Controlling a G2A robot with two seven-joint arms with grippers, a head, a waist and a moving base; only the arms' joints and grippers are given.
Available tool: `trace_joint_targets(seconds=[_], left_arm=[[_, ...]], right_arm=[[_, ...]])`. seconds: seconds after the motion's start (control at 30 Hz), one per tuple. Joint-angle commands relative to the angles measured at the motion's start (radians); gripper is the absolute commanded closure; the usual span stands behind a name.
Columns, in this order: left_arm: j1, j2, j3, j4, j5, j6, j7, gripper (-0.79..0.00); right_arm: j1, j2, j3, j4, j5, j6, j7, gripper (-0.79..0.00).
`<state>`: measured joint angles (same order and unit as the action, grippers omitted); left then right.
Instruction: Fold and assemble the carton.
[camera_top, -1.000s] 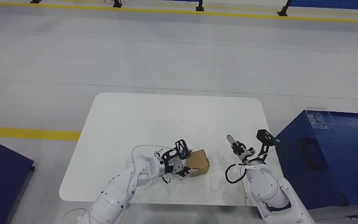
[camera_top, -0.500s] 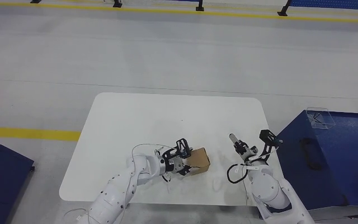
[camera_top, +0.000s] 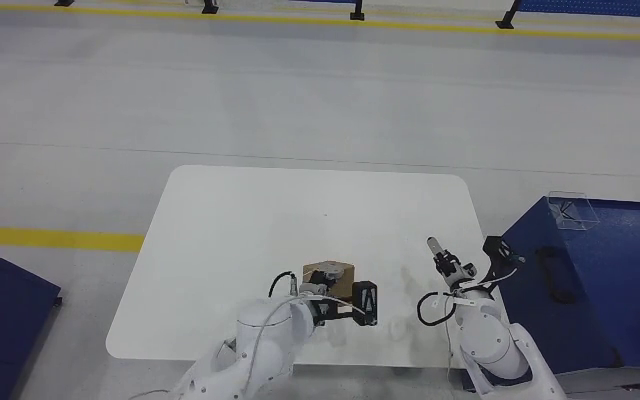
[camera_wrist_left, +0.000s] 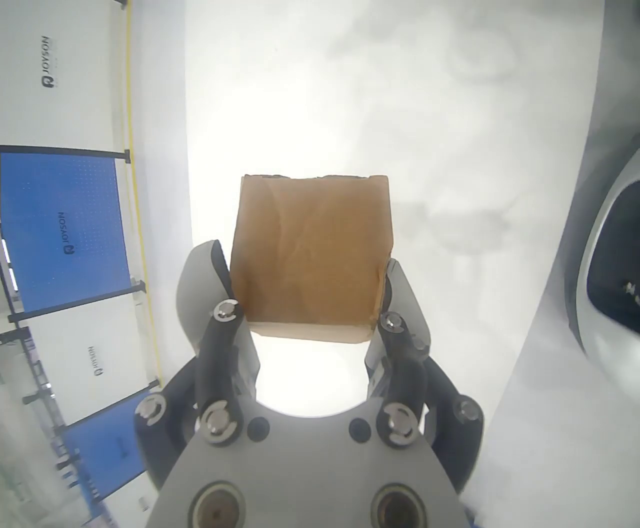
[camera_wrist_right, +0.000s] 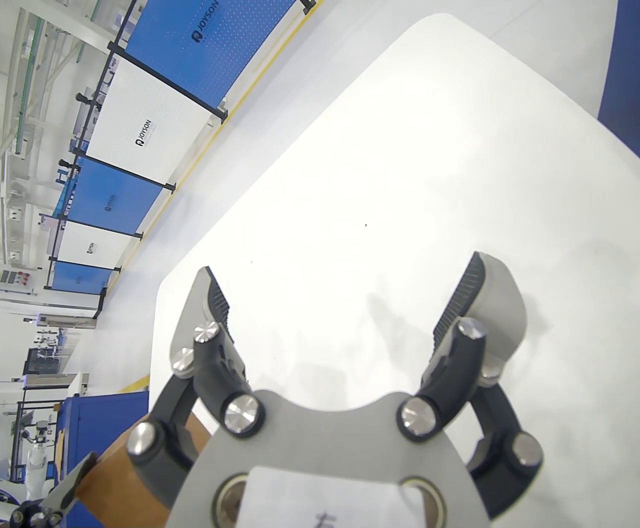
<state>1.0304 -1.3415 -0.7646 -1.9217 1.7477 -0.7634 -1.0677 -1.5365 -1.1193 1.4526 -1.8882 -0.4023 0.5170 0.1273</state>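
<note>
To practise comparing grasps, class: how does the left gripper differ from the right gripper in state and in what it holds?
1. The left gripper is shut on the brown carton; the right gripper is open and holds nothing.
2. The left gripper clamps the carton by opposite sides; the right gripper spreads wide above the bare white table.
Shared: both have the same two-fingered build, grey with black links.

The carton (camera_wrist_left: 312, 260) was plain tan-brown, unprinted. My left pincer (camera_wrist_left: 302, 265) and right pincer (camera_wrist_right: 344, 267) were silver-grey with black links; the right's pads (camera_wrist_right: 455, 295) were black and ribbed. The table (camera_top: 250, 220) was white, the bin (camera_top: 570, 290) at the right deep blue, the floor stripe (camera_top: 70, 239) at the left yellow.
</note>
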Motion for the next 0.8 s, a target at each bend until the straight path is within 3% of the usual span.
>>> trace_joint_targets(seconds=[0.0,0.17,0.3,0.33,0.37,0.57,0.67,0.77], left_arm=[[-0.052,-0.015,0.071,0.091,-0.005,0.049,-0.039,0.000],[-0.216,-0.068,0.222,0.326,-0.137,0.126,-0.115,0.000],[-0.333,-0.112,0.326,0.426,-0.265,0.170,-0.159,0.000],[-0.358,-0.121,0.342,0.440,-0.290,0.184,-0.173,-0.289],[-0.377,-0.128,0.350,0.447,-0.318,0.199,-0.188,-0.785],[-0.421,-0.139,0.339,0.411,-0.376,0.274,-0.262,-0.785],[-0.386,-0.115,0.273,0.319,-0.366,0.297,-0.282,-0.785],[-0.308,-0.073,0.162,0.204,-0.324,0.316,-0.231,-0.785]], right_arm=[[0.000,-0.002,0.005,0.010,0.007,-0.005,0.000,-0.785],[-0.002,-0.006,0.019,0.032,0.024,-0.016,-0.003,-0.785],[0.006,-0.010,0.023,0.049,0.025,-0.013,0.001,-0.785],[0.008,-0.011,0.023,0.050,0.024,-0.013,0.002,-0.785],[0.009,-0.011,0.022,0.051,0.022,-0.011,0.003,-0.785],[0.017,-0.015,0.013,0.051,-0.012,-0.002,0.012,-0.785],[0.025,-0.017,0.011,0.052,-0.021,0.007,0.020,-0.785],[0.030,-0.019,0.005,0.048,-0.035,0.010,0.028,-0.785]])
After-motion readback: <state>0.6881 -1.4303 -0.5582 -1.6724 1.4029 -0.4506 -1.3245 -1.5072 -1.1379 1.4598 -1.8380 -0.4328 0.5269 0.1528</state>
